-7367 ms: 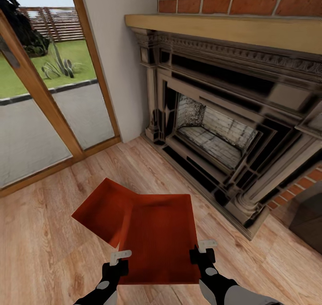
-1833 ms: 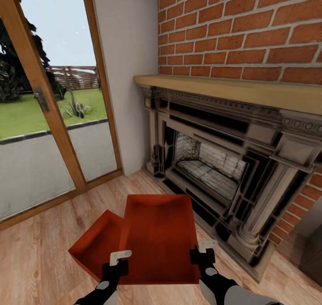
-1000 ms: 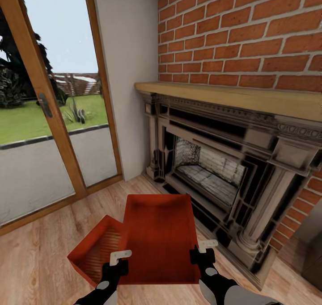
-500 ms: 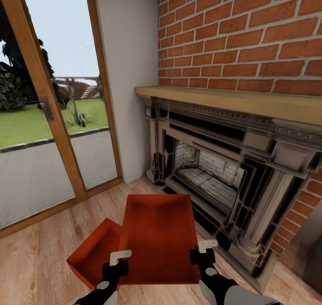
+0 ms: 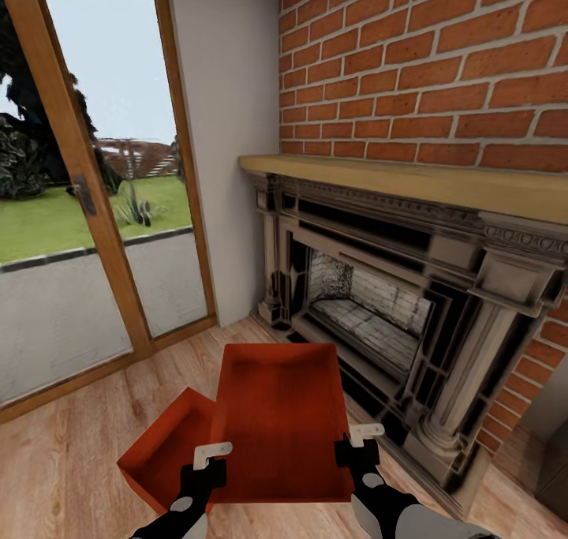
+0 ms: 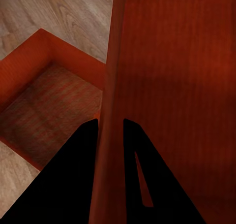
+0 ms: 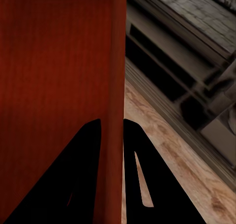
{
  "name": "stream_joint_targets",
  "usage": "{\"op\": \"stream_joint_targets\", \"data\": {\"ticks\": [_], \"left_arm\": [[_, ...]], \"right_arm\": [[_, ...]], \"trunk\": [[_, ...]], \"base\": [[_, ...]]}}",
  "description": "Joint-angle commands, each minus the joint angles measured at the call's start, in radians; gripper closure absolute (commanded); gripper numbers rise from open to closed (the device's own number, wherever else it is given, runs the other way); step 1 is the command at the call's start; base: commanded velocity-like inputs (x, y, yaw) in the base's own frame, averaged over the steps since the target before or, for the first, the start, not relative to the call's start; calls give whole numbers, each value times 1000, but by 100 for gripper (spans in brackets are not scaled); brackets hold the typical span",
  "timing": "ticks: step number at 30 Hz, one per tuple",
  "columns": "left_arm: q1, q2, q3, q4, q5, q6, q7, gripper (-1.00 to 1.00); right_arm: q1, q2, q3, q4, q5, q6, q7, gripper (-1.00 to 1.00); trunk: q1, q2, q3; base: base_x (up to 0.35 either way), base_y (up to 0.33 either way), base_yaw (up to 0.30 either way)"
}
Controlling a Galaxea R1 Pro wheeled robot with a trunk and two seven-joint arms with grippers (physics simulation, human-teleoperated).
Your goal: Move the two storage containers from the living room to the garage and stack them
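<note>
Beside fireplace [image 5: 394,286], held container [image 5: 280,421], second container [image 5: 166,452] below

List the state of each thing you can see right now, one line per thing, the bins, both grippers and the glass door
held storage container: lifted off the floor, open top up, gripped at both side walls
second storage container: on the wood floor, open top up, partly under the held one
left gripper: shut on the held container's left wall
right gripper: shut on its right wall
glass door: shut

Brick wall [image 5: 442,73], dark fireplace [image 5: 379,286], plank floor [image 5: 63,460], perhaps daylit glass doors [image 5: 95,207].
</note>
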Motion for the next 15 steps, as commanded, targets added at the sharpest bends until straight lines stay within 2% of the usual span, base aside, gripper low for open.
{"op": "stream_joint_targets", "data": {"ticks": [1,15], "left_arm": [[-1,5,8,-3,-11,2,9,100],[-1,5,8,-4,-11,2,9,100]], "right_arm": [[-1,-1,-39,0,2,2,2,100],[-1,-2,-39,0,2,4,2,100]], "trunk": [[0,-1,-1],[0,-1,-1]], "base": [[0,0,0],[0,0,0]]}}
